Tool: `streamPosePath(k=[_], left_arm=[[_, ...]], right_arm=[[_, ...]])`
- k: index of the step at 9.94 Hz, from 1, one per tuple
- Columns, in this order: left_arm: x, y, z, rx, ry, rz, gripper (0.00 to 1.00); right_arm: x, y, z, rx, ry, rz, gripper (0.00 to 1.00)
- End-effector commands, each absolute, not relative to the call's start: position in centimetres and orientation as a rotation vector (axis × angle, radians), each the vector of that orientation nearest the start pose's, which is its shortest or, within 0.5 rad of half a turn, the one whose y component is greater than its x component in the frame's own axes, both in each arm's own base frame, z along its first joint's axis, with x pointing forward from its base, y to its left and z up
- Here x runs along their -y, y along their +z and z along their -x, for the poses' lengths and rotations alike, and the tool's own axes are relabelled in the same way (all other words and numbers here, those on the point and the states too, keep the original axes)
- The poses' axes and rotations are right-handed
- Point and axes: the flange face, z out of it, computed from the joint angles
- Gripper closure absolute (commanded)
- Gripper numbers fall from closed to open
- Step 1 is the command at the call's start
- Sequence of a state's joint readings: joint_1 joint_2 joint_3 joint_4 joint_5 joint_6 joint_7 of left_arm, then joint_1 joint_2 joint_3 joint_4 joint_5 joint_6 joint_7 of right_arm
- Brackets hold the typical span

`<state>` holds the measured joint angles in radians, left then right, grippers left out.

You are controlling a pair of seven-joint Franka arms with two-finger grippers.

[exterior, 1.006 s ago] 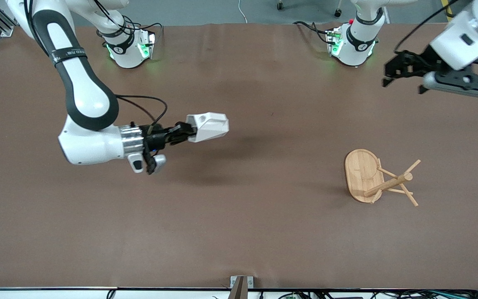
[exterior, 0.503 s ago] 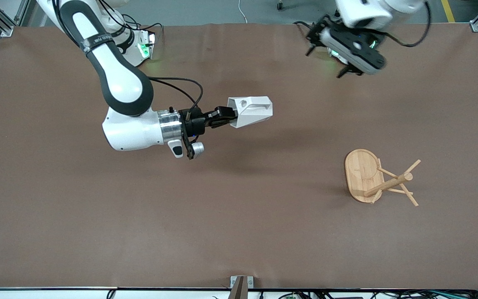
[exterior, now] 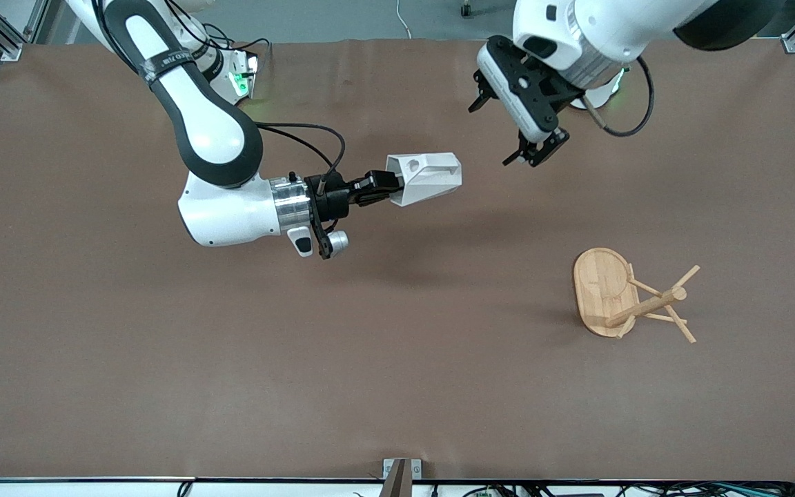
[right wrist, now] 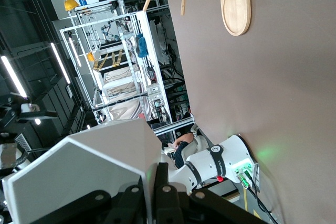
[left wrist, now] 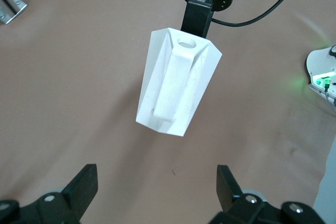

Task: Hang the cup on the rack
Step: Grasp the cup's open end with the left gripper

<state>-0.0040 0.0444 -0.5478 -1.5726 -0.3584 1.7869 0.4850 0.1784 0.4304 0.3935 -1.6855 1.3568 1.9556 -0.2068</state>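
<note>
Gripping the cup by its rim end, the right gripper holds it sideways in the air over the table, handle hole upward. Over the table beside the cup, the left gripper hangs spread wide and empty. The rack stands toward the left arm's end. No writing is readable.

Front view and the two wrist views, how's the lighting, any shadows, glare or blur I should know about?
Front view: even, soft light; the held cup throws a faint, wide shadow on the brown table, the rack stays sharp. Left wrist view: cup well lit, its pale faces slightly washed out. Right wrist view: bright ceiling strips glare in the dark background; the cup close to the lens looks soft.
</note>
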Motion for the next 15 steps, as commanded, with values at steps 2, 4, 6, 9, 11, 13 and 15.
streamPosePath(k=[2,4,6,9,11,13,15], left_arm=[[35.2,60.7,-48.6,-1.757,-0.285,3.071,0.0],[37.4,58.8,-49.0,-1.801,-0.29,3.066,0.0],[38.4,57.4,-49.2,-1.824,-0.283,3.012,0.0],[39.4,55.0,-49.6,-1.884,-0.245,2.972,0.0],[39.5,53.6,-49.9,-1.902,-0.205,2.969,0.0],[39.7,53.3,-49.8,-1.9,-0.194,2.972,0.09],[39.7,53.2,-49.7,-1.893,-0.179,2.977,0.68]], right_arm=[[-39.7,41.7,-55.0,0.02,0.415,1.765,0.99],[-40.0,41.9,-54.8,0.024,0.416,1.762,0.99],[-40.4,42.2,-54.4,0.032,0.42,1.758,0.99],[-40.6,42.4,-54.3,0.033,0.42,1.759,0.99],[-40.7,42.4,-54.2,0.037,0.424,1.758,0.99],[-41.2,42.7,-53.7,0.04,0.437,1.75,0.99],[-41.2,42.8,-53.7,0.029,0.444,1.751,0.99]])
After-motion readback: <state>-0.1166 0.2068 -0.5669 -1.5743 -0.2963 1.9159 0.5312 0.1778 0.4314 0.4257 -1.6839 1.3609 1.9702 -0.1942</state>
